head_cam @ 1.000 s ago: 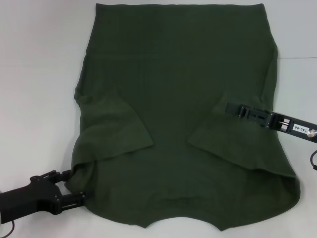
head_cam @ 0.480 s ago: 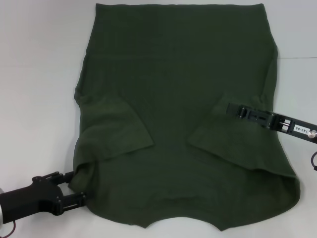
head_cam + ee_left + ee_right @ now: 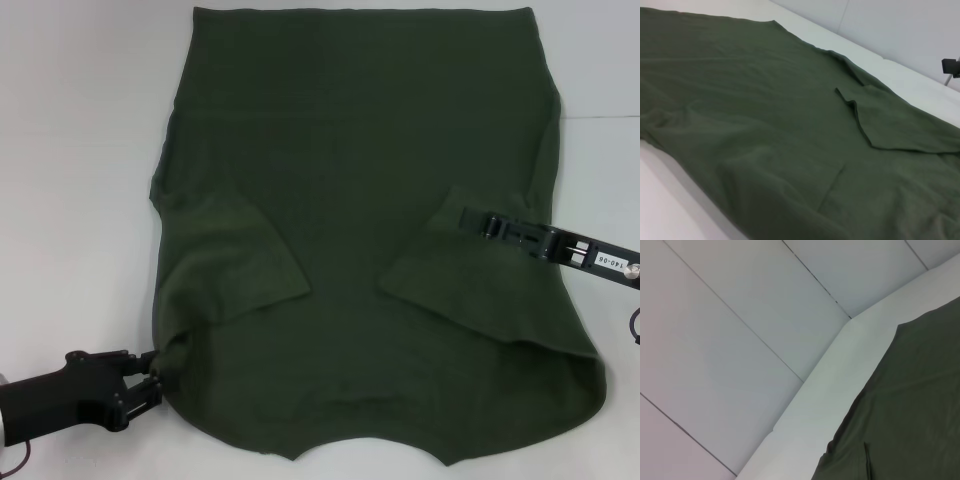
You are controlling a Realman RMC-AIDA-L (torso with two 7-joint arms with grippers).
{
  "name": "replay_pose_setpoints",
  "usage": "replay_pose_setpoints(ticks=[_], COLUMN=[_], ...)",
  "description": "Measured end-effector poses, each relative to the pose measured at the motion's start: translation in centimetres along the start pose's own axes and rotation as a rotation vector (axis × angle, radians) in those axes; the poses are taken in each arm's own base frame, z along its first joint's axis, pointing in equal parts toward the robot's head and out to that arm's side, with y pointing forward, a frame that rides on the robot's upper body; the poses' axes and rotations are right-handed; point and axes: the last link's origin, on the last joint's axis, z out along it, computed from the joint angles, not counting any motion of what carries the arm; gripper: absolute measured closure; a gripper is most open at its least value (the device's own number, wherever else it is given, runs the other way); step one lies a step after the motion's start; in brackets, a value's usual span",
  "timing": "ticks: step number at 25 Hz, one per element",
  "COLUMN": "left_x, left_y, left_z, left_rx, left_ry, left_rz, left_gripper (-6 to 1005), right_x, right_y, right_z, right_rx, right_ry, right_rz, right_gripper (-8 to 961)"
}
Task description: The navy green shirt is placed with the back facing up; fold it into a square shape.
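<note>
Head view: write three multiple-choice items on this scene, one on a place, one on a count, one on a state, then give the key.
1. Where is the left hand?
A. at the shirt's near left corner
B. at its far edge
C. over its middle

2. How many sleeves of the navy green shirt lie folded inward?
A. none
B. one
C. two

3. How does the shirt lie on the table?
A. rolled up
B. spread flat
C. hanging off

Key: 1 A, the hand meets that corner; 2 C, both flaps lie on the body, the right hand over one; 3 B, spread open.

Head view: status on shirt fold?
Left gripper at the near left corner of the navy green shirt. Right gripper over the folded-in right sleeve. Shirt flat on the table, both sleeves in. Nothing in the way.
</note>
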Motion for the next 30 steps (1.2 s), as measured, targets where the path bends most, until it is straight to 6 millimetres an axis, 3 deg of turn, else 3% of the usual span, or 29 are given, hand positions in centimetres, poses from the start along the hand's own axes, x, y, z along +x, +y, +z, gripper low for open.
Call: replay_pose_setpoints(ticks=[13,20,30], left_x=[0.9,1.2,1.5], left_y=[0.6,0.6,0.8], left_z=[0.4,0.3,0.2], left_rx=[-0.036,-0.031,-0.039], left_ry=[0.046,0.097,0.151], left_rz=[-0.008,-0.052,-0.083], left_gripper=[929,928,929], right_x=[0.1,0.4,1.9], right_y=[-0.1,-1.2,-2.8], right_z=[-0.4,-2.5,-8.4], right_rx=[0.007,0.059,0.152], right_ry=[0.008,0.047,0.138], right_rz=[-0.005,0.040,0.181], right_gripper=[22,23,23])
